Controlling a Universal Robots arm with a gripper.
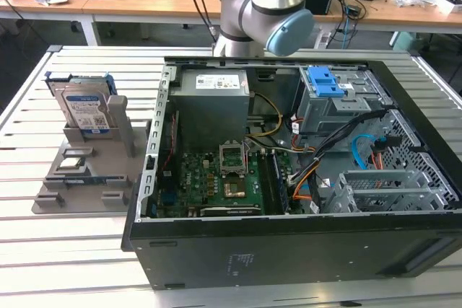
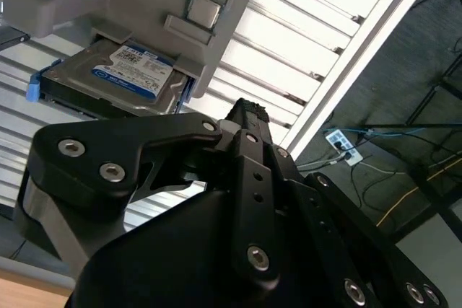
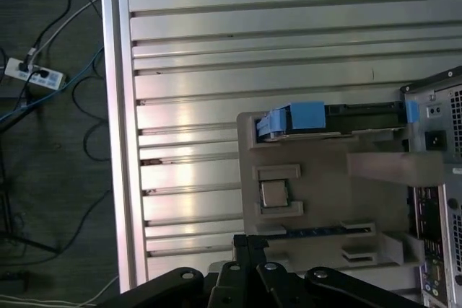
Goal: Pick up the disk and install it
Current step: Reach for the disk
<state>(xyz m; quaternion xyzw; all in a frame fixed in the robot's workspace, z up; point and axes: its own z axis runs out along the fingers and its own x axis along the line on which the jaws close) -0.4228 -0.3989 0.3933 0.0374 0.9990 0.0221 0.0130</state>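
Exterior view: disk [image 1: 85, 110] is standing upright in grey stand [image 1: 72, 189], at the exterior view's left of PC case [image 1: 289, 254]. Second wrist view: gripper [image 2: 249, 111] fingers are sitting together, empty, near disk [image 2: 133, 73]. First wrist view: disk [image 3: 339, 115] is showing edge-on in stand [image 3: 317, 178].

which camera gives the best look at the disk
The exterior view: the disk stands upright in the grey slotted stand, its labelled face in plain sight. The second wrist view shows that label closer, with one end hidden behind the stand. The first wrist view shows it edge-on, mostly its blue caddy.
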